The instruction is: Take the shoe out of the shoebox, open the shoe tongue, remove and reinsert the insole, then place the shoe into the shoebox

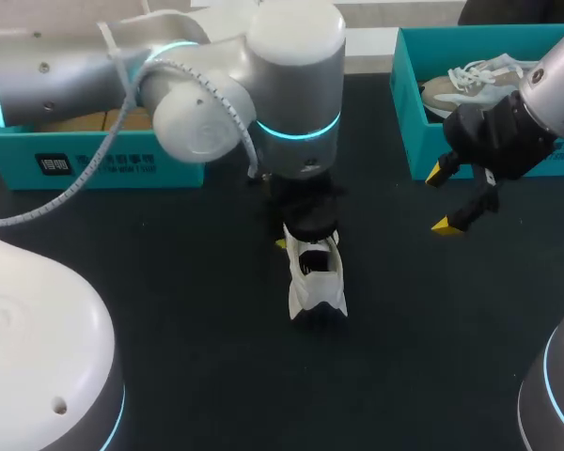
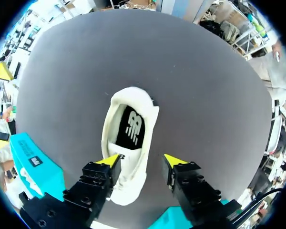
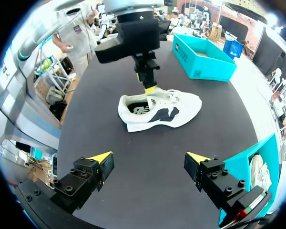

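A white shoe (image 1: 317,282) stands on its sole near the middle of the black bench (image 1: 188,376), heel toward the near edge, its dark insole (image 2: 132,128) showing through the opening. The left claw (image 2: 143,161) hangs directly over it, released: one yellow fingertip (image 2: 112,160) sits at the lace end of the opening, while the other is off the shoe's side with bare bench showing between them. The right claw (image 1: 444,199), also spread and holding nothing, hovers above the bench toward its right edge, well apart from the shoe. Just behind it, at the far right corner, a teal shoebox (image 1: 409,122) holds a second, pale sneaker (image 1: 461,86). Another teal shoebox (image 1: 94,164) sits along the far edge at the left, partly hidden by the left arm.
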{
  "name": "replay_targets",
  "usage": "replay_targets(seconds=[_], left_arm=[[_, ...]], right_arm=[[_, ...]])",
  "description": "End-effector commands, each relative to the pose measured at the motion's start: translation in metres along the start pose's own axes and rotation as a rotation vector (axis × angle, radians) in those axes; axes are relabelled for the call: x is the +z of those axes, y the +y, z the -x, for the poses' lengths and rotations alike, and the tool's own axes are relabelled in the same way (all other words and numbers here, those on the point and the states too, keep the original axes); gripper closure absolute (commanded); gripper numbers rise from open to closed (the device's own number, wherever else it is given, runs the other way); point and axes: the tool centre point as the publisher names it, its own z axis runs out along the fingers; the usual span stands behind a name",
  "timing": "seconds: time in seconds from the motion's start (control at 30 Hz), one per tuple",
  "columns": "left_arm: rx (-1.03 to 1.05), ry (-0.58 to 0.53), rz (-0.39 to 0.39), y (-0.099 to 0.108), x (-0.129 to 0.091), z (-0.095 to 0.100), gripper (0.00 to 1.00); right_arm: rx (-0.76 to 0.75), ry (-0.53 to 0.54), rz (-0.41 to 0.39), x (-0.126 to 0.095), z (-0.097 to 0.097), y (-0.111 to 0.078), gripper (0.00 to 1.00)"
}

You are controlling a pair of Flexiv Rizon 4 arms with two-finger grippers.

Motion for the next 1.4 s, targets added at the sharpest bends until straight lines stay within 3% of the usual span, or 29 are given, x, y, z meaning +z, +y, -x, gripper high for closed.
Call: replay_targets(seconds=[0.03,0.63,0.67,0.77,0.87,0.93,0.97,1.0,1.1,1.4], left_arm=[[0.014,-0.001,-0.08,-0.011,-0.025,-0.019,0.0],[0.014,-0.001,-0.08,-0.011,-0.025,-0.019,0.0],[-0.03,0.004,-0.08,-0.015,-0.028,-0.023,0.0],[-0.363,0.082,0.032,-0.03,-0.032,-0.03,0.0],[-0.589,0.102,-0.025,-0.036,-0.03,-0.04,0.0],[-0.744,0.081,-0.004,-0.04,-0.029,-0.043,0.0],[-0.792,0.089,-0.055,-0.04,-0.028,-0.044,0.0],[-0.879,0.107,-0.059,-0.039,-0.027,-0.046,0.0],[-0.942,0.166,-0.064,-0.045,-0.026,-0.05,0.0],[-0.942,0.166,-0.064,-0.045,-0.026,-0.05,0.0]], right_arm=[[0.001,-0.001,-0.003,0.001,0.0,0.0,0.0],[0.001,-0.001,-0.003,0.001,0.0,0.0,0.0],[0.001,-0.001,-0.003,0.001,0.0,0.0,0.0],[0.001,-0.001,-0.003,0.001,0.0,0.0,0.0],[0.001,-0.001,-0.003,0.001,0.0,0.0,0.0],[0.001,-0.001,-0.003,0.001,0.0,0.0,0.0],[0.001,-0.001,-0.003,0.001,0.0,0.0,0.0],[0.001,-0.001,-0.003,0.001,0.0,0.0,0.0],[0.001,-0.001,-0.003,0.001,0.0,0.0,0.0],[0.001,-0.001,-0.003,0.001,0.0,0.0,0.0]])
